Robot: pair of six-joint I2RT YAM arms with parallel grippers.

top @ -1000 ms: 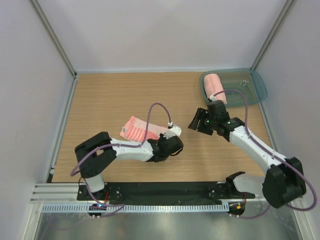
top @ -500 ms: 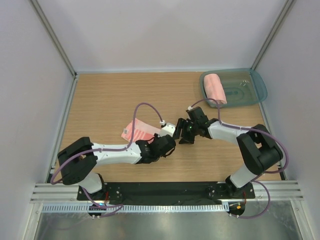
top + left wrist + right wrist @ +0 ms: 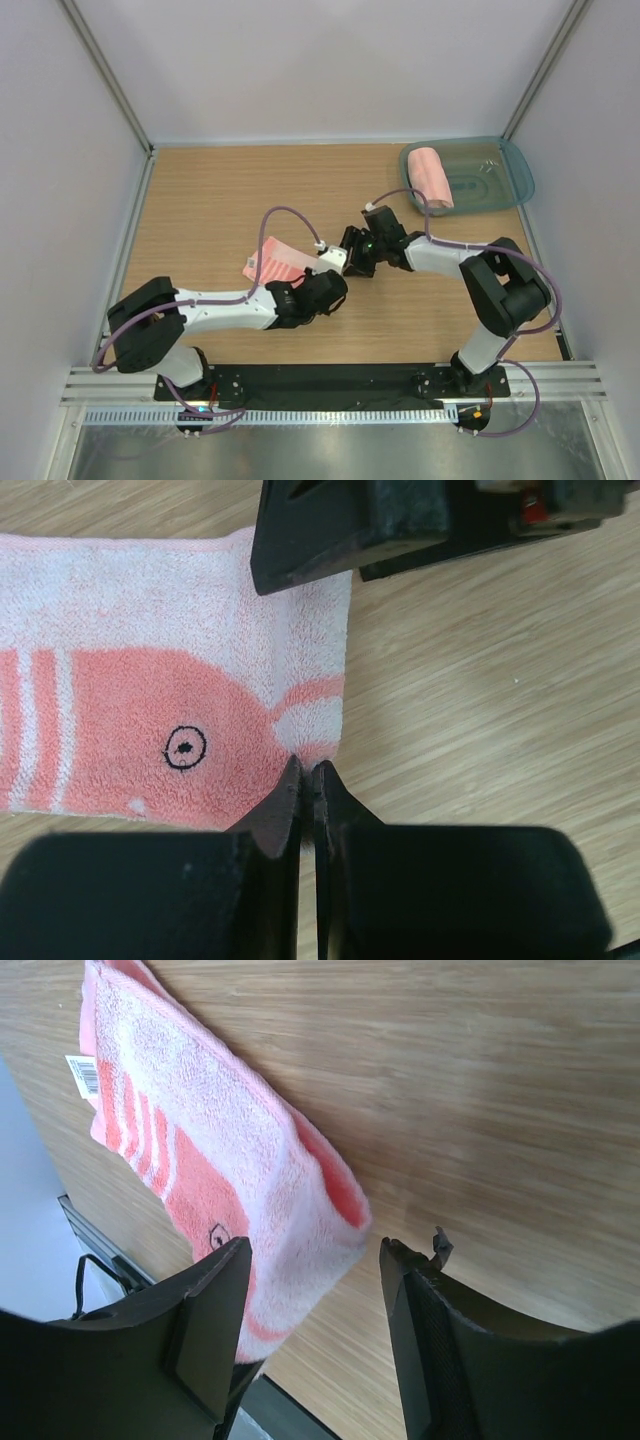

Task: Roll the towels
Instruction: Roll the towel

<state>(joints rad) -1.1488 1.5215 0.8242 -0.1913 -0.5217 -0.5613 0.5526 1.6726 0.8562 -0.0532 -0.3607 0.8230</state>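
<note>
Striped towel [image 3: 275, 262] lies mid-tabletop [image 3: 220, 200], slightly toward the left edge; left gripper [image 3: 308, 772] pinches its hem and right gripper [image 3: 312, 1260] is spread around the neighbouring corner; risk: shallow pinch slips, or crowded grippers collide and bunch the cloth.

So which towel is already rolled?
The plain pink towel in the teal tray, far right; the striped towel lies unrolled on the table.

Flat towel [image 3: 278, 262] lies on table [image 3: 220, 200], rolled towel [image 3: 432, 175] in far-right tray [image 3: 505, 180].
</note>
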